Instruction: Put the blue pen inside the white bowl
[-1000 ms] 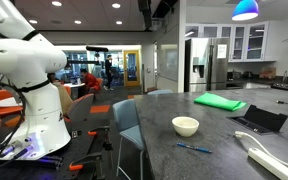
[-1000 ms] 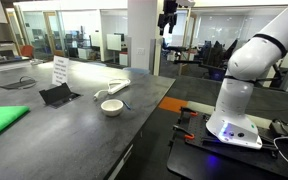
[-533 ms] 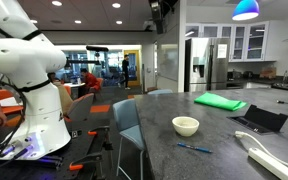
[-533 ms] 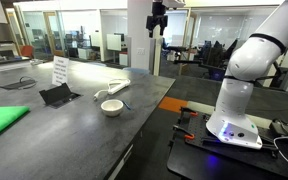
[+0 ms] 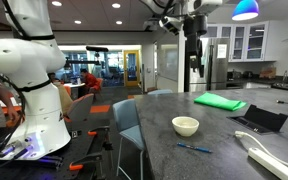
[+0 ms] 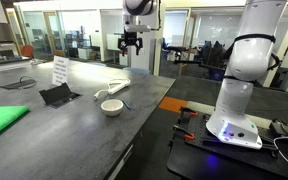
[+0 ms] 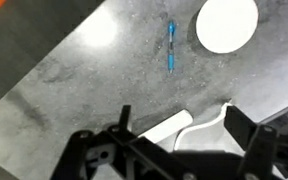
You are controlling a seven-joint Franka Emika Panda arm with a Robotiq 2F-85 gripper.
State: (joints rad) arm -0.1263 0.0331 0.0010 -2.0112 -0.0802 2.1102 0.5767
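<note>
The blue pen lies flat on the dark grey table, just in front of the white bowl. In the wrist view the pen lies beside the bowl, not touching it. The bowl also shows in an exterior view and looks empty. My gripper hangs high above the table, well above the bowl and pen; it also shows in an exterior view. In the wrist view its fingers are spread apart with nothing between them.
A flat green pad lies at the back of the table. A black device and a long white curved object lie beside the bowl. A white sign card stands farther along. A chair stands at the table's edge.
The arm has swung out over the table. The gripper has moved sideways and lower, from near the ceiling to above the bowl and pen. Bowl and pen have not moved.
</note>
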